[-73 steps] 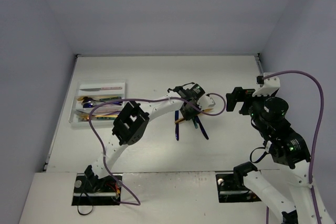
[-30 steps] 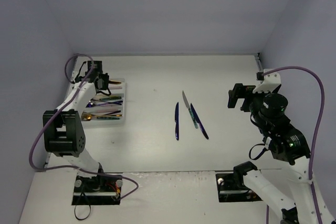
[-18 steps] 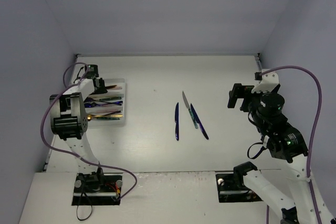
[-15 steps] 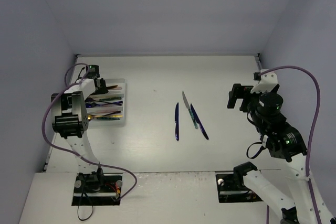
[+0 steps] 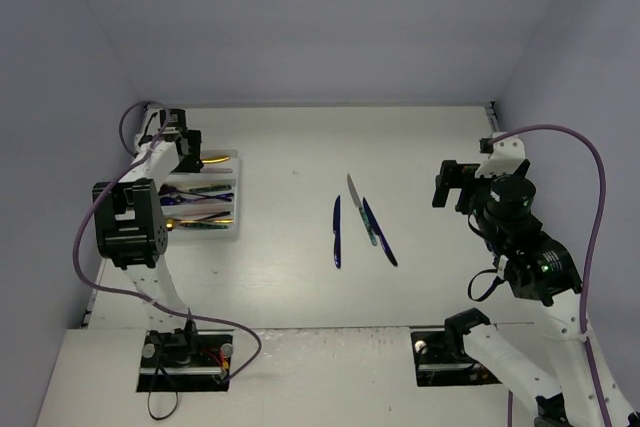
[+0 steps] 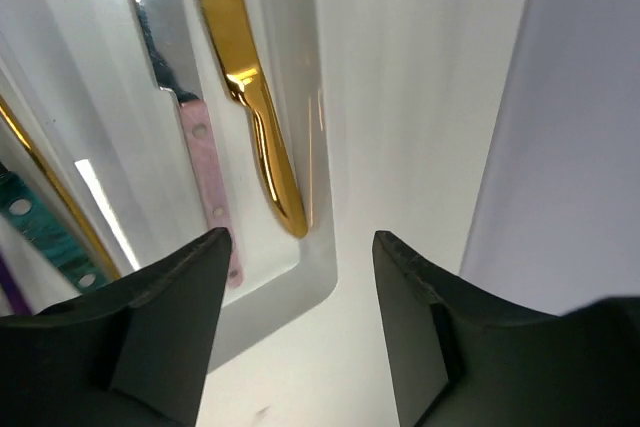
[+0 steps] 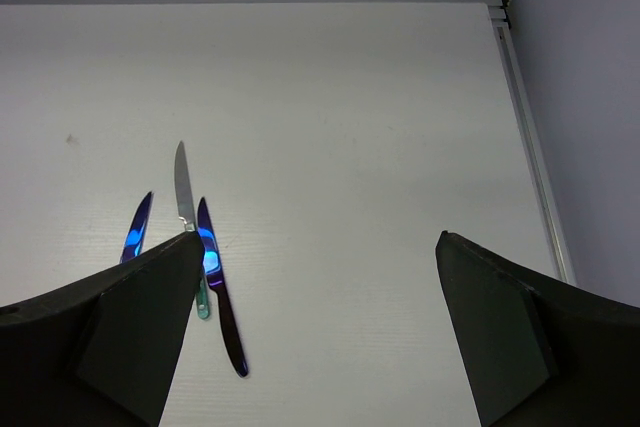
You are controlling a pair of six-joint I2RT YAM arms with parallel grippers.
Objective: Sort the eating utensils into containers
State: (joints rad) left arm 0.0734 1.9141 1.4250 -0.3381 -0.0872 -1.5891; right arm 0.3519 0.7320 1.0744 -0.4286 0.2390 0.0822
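Note:
The white cutlery tray (image 5: 237,177) lies at the far left and holds several utensils. My left gripper (image 5: 188,154) is open and empty over the tray's far edge. In the left wrist view its jaws (image 6: 300,239) stand apart above the tray corner (image 6: 300,282), where a gold knife (image 6: 250,77) lies in the outermost compartment beside a pink-handled knife (image 6: 207,172). Three knives lie mid-table: a blue one (image 5: 336,231), a silver one with a teal handle (image 5: 358,205) and a dark blue one (image 5: 380,233). My right gripper (image 5: 450,185) is open and empty, off to their right.
The right wrist view shows the blue knife (image 7: 137,227), the silver knife (image 7: 183,182) and the dark blue knife (image 7: 222,297) between and left of the open jaws (image 7: 318,247). The back wall and the table's right edge rail (image 7: 530,137) bound the space.
My left arm swung from the mid-table knives to the tray; a gold knife now lies in the tray's far compartment. The gripper has shifted a long way left and toward the far edge. The right arm barely moved.

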